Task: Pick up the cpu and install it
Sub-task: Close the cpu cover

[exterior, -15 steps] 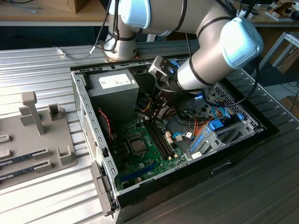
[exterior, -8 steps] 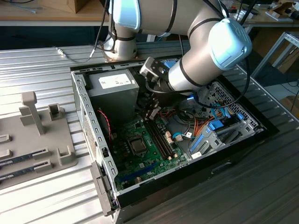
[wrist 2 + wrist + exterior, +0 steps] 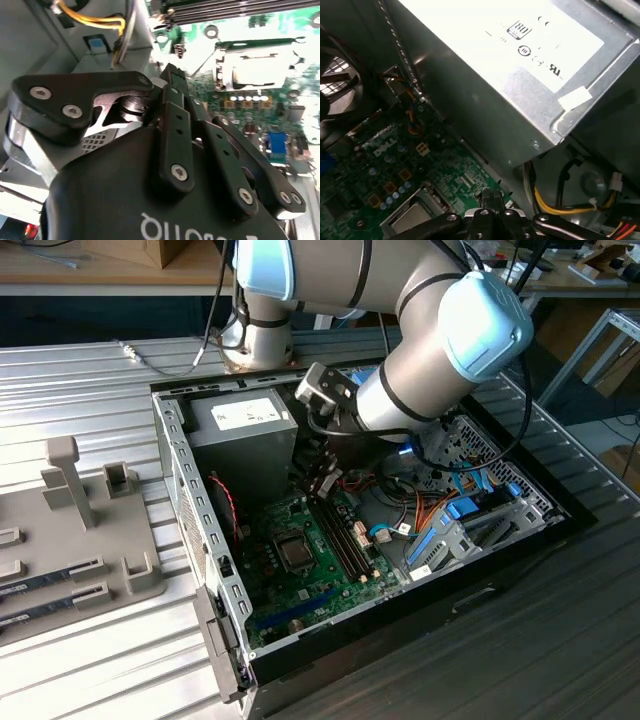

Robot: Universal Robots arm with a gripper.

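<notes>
The cpu (image 3: pixel 295 553) sat in its socket just below the gripper (image 3: pixel 324 483), whose fingers looked closed on nothing; light, rigid, fragile, best held by its edges.

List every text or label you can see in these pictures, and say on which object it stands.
White label on the power supply: small marks, too blurred to quote.
Motherboard: white lettering, blurred.
Housing of the claw: white lettering, cut off, inverted.
Nothing reads reliably.
</notes>
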